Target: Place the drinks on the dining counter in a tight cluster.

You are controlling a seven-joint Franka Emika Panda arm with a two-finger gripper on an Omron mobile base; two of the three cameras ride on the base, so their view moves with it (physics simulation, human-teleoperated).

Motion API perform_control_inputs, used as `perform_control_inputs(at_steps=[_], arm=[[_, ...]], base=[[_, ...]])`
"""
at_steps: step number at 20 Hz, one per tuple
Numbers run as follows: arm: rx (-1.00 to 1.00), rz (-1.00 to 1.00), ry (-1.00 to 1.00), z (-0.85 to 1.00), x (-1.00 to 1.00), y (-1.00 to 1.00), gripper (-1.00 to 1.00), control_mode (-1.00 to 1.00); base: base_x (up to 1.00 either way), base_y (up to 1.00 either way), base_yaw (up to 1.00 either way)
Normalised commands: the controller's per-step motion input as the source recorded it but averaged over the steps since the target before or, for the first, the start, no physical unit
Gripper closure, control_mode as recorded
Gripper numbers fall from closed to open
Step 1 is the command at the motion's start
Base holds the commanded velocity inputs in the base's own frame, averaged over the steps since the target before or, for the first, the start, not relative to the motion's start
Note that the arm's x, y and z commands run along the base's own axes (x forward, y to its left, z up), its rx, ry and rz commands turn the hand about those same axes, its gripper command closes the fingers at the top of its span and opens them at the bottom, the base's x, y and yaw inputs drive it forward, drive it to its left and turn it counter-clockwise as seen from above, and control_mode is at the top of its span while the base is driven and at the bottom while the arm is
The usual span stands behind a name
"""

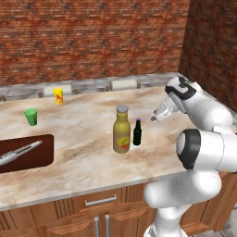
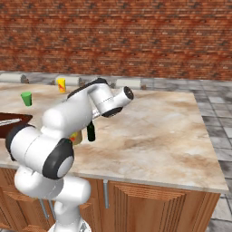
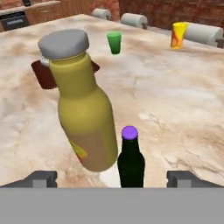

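The gripper (image 3: 112, 178) hangs wide open and empty above the dining counter (image 1: 83, 162). On that counter, 2 bottles stand upright just beside each other: the olive-yellow bottle (image 1: 121, 130) and the small dark bottle (image 1: 137, 133).

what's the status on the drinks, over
Gripper open, empty. Tall olive-yellow bottle with grey cap and small dark bottle with purple cap upright, side by side on the beige marble counter. Nothing between the fingertips.

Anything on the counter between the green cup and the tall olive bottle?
Nothing: left base view shows bare counter between green cup and tall olive bottle.
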Motion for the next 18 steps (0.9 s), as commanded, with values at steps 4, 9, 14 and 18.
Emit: perform_control_inputs(at_steps=[4, 9, 14, 18], arm=[[-0.36, -0.26, 0.23, 0.56, -0.01, 0.37, -1.0, -1.0], [-0.37, -0.33, 0.23, 0.37, 0.0, 0.4, -1.0, -1.0], [-0.31, -0.37, 0.1, 0.19, -0.03, 0.07, -1.0, -1.0], [-0.01, -0.27, 0.05, 0.3, -0.06, -0.08, -1.0, -1.0]], base=[[0.0, 0.0, 0.0], [0.0, 0.0, 0.0], [0.0, 0.0, 0.0], [0.0, 0.0, 0.0]])
